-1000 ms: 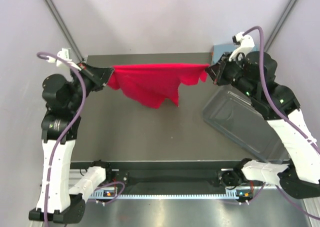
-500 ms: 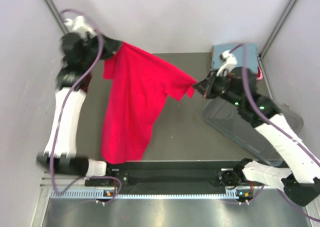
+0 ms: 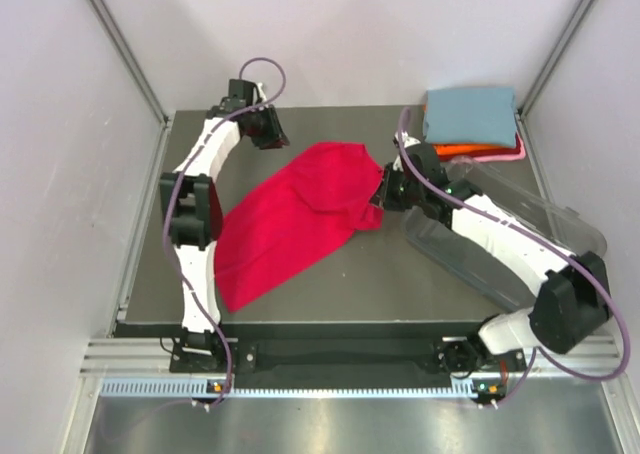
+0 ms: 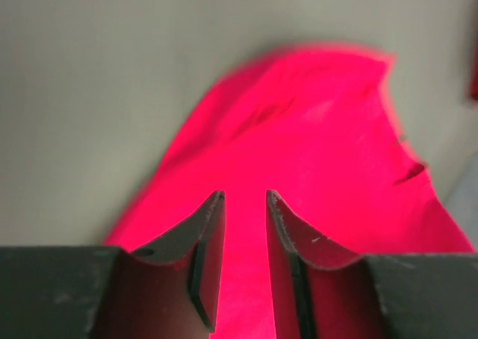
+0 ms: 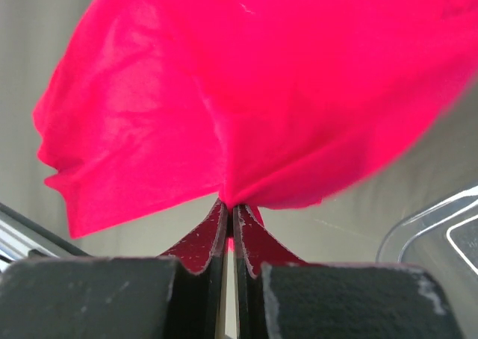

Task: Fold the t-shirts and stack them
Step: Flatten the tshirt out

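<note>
The crimson red t-shirt (image 3: 290,224) lies spread slantwise on the dark table, from mid-table toward the near left edge. My right gripper (image 3: 380,198) is shut on its right-hand edge, low over the table; the right wrist view shows the cloth (image 5: 261,78) bunching out from the pinched tips (image 5: 231,206). At the far left of the table my left gripper (image 3: 274,137) stands apart from the shirt's far corner. Its jaws (image 4: 245,198) are open with nothing between them, the red cloth (image 4: 314,130) lying beyond. A folded stack sits at the back right: blue-grey t-shirt (image 3: 470,114) on top, orange (image 3: 465,152) and pale pink (image 3: 512,156) edges beneath.
A clear plastic tub (image 3: 520,244) lies tipped on the right side of the table, right beside my right forearm; its rim shows in the right wrist view (image 5: 441,234). Grey walls close in on the left, the back and the right. The table's near edge (image 3: 330,324) runs just beyond the arm bases.
The left gripper has opened and let go of the red shirt. The shirt, held up stretched between both grippers a second ago, has swung down and now lies on the table. The right gripper still holds it.
</note>
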Controlling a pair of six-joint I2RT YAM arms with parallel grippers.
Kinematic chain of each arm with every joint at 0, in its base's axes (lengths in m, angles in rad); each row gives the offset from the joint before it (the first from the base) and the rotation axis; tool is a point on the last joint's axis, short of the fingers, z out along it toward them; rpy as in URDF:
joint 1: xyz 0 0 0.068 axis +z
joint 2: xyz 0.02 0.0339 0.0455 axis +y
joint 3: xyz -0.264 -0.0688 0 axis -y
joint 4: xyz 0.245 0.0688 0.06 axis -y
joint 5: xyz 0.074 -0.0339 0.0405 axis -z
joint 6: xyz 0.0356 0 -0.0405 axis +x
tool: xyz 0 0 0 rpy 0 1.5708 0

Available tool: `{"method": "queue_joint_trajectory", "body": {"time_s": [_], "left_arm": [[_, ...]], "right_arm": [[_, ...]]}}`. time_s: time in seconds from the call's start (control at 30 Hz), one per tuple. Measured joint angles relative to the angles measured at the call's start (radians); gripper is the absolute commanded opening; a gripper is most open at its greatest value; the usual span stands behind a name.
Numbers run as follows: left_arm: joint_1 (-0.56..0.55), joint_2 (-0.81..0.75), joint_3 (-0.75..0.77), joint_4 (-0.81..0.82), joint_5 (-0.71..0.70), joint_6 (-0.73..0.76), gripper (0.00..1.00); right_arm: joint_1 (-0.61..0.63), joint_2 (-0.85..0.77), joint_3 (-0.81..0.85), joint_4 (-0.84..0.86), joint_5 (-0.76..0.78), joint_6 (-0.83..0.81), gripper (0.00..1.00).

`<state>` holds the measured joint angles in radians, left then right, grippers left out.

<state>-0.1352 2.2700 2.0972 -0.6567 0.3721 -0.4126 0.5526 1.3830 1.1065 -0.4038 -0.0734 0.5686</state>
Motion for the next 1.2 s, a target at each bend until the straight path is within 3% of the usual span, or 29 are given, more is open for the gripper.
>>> {"method": "queue_joint_trajectory", "body": {"time_s": [0.17, 0.23, 0.3, 0.37, 0.47, 0.63, 0.87, 1.2], "left_arm": [[0.009, -0.497, -0.542, -0.001, -0.183, -0.034, 0.31], [0.02, -0.74, -0.813, 0.054, -0.216, -0.086, 0.3], [0.035, -0.888, -1.004, 0.086, -0.238, -0.142, 0.28], [0.046, -0.943, -1.112, 0.093, -0.259, -0.19, 0.28], [0.055, -0.896, -1.192, 0.111, -0.299, -0.242, 0.28], [0.056, -0.784, -1.191, 0.137, -0.366, -0.286, 0.26], [0.061, -0.543, -1.054, 0.178, -0.44, -0.31, 0.22], [0.088, -0.226, -0.628, 0.143, -0.471, -0.287, 0.23]], "right_arm": [[-0.001, 0.064, 0.009, 0.008, -0.014, -0.009, 0.0], [-0.001, 0.089, 0.01, 0.013, -0.024, -0.01, 0.0], [-0.001, 0.106, 0.01, 0.017, -0.039, -0.009, 0.0], [-0.001, 0.109, 0.01, 0.024, -0.05, -0.008, 0.0], [-0.001, 0.113, 0.01, 0.048, -0.064, -0.007, 0.0], [-0.001, 0.152, 0.01, 0.077, -0.074, -0.01, 0.02], [-0.001, 0.197, 0.01, 0.074, -0.067, -0.026, 0.02], [-0.006, 0.235, 0.034, 0.118, -0.035, -0.052, 0.06]]}}
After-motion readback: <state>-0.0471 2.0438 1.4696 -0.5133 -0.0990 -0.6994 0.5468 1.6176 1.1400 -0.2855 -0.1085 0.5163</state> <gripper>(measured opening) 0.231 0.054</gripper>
